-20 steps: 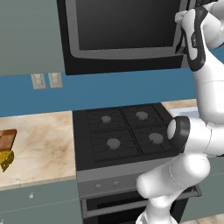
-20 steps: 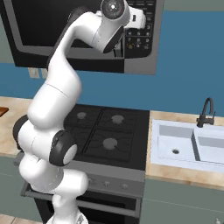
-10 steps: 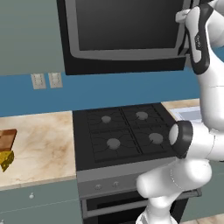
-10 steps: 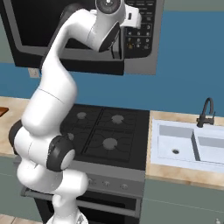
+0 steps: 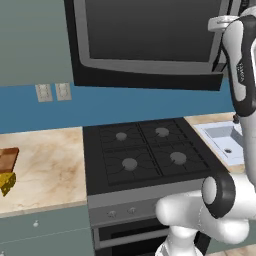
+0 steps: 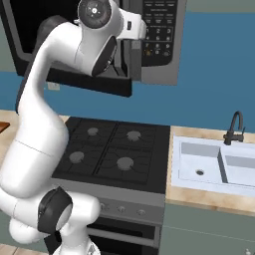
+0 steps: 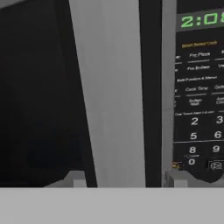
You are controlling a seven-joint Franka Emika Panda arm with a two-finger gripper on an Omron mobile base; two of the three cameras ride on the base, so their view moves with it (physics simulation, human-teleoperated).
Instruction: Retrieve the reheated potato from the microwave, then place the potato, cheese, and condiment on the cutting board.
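Kitchen w/ blue backsplash, grey cabinets, marble bench [image 5: 47, 160] either side of a black stove [image 5: 145, 157]. Nearest in the left base view: arm's elbow, low and in front of the oven. Behind it the stove, then on the bench's far left the cheese [image 5: 6, 183], yellow wedge, touching the front of the board [image 5: 8, 160], which is cut by the frame edge. Sink [image 6: 219, 164] w/ dark tap sits right of the stove. Farthest and highest: microwave [image 5: 150, 42] over the stove, door looks swung slightly ajar at its right edge, judging by the right base view. Gripper [image 6: 130, 52] is up at that edge, by the vertical grey handle [image 7: 113, 92]. In the hand view the fingers [image 7: 75, 178] stand apart w/ the handle between them, keypad [image 7: 199, 109] just right; can't tell if they actually pinch it. Potato presumably inside, hidden by dark glass. Handling, as judgement: door is stiff, hinged on the left, so pull the handle mid-height in an arc. Potato likely light, firm, rounded, maybe slippery; grip across its middle. Condiment can't be made out.
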